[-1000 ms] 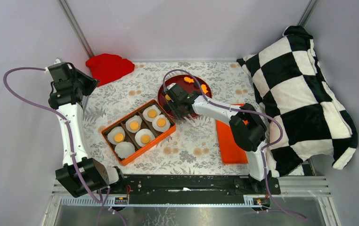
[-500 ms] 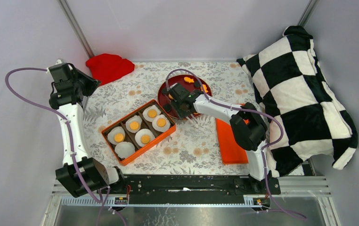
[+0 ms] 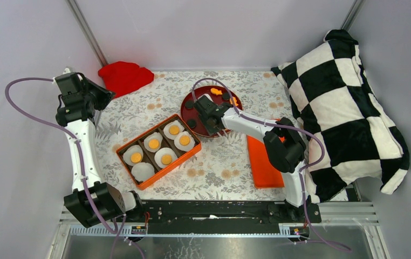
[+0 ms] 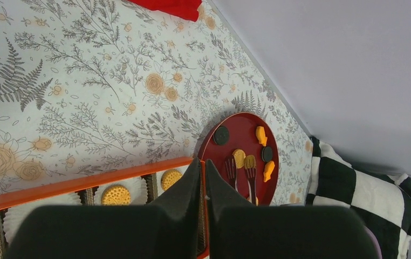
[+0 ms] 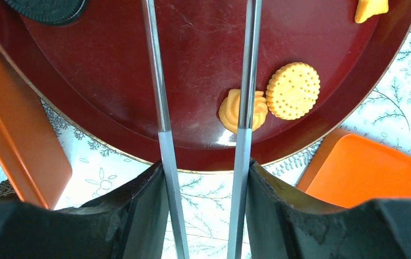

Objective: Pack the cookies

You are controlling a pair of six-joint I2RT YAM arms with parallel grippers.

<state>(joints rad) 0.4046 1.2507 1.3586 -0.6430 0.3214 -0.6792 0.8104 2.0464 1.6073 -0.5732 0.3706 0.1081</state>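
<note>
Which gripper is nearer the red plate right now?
Right. The right gripper hangs over the red plate, its fingers open above the cookies. The left gripper sits shut, well off to the plate's left, beyond the orange box.

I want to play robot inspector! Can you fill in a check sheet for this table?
Surface: floral tablecloth.
Job's things: orange box holds five cookies in liners, one white liner empty; red plate carries a round cookie, swirl cookie, dark sandwich cookies.
Clutter: orange lid, red cloth, checkered pillow.
Grippers: left gripper shut, empty; right gripper open over the plate.
Cables: purple cables loop off both arms.
Surroundings: grey walls.
</note>
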